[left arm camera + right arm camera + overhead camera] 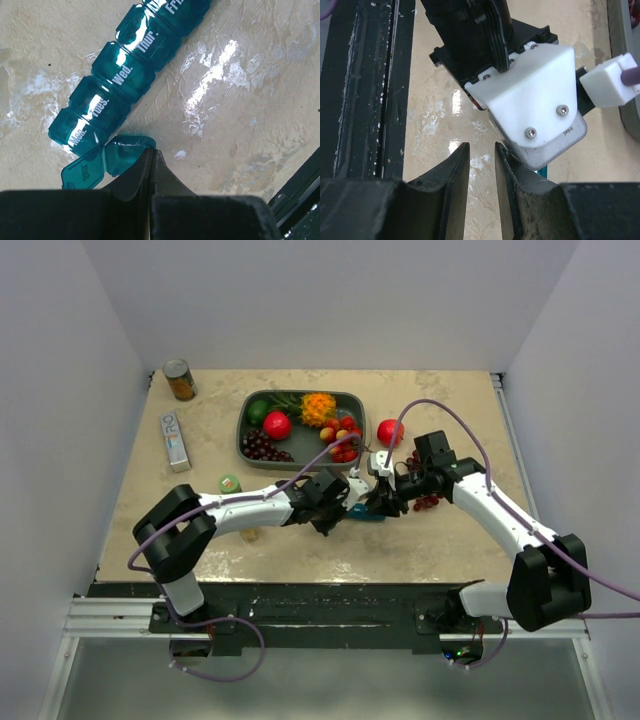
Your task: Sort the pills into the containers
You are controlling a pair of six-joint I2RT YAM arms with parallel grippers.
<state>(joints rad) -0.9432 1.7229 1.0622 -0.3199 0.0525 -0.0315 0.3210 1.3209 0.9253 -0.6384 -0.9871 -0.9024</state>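
The containers are a teal strip of lidded cells marked Mon to Fri, lying slantwise on the table. The end cell stands open, its Sun lid flipped out flat. My left gripper is shut with nothing between its fingers, and its tips touch the open cell's near rim. A small white speck lies on the table just right of those tips; it may be a pill. My right gripper is open by a narrow gap and holds nothing. It points at the left wrist's white camera housing. From above, both grippers meet over the strip.
A grey tray of fruit sits behind the grippers, a red fruit to its right. Dark grapes lie under the right arm. A tin can, a white box and a green-capped bottle stand at left.
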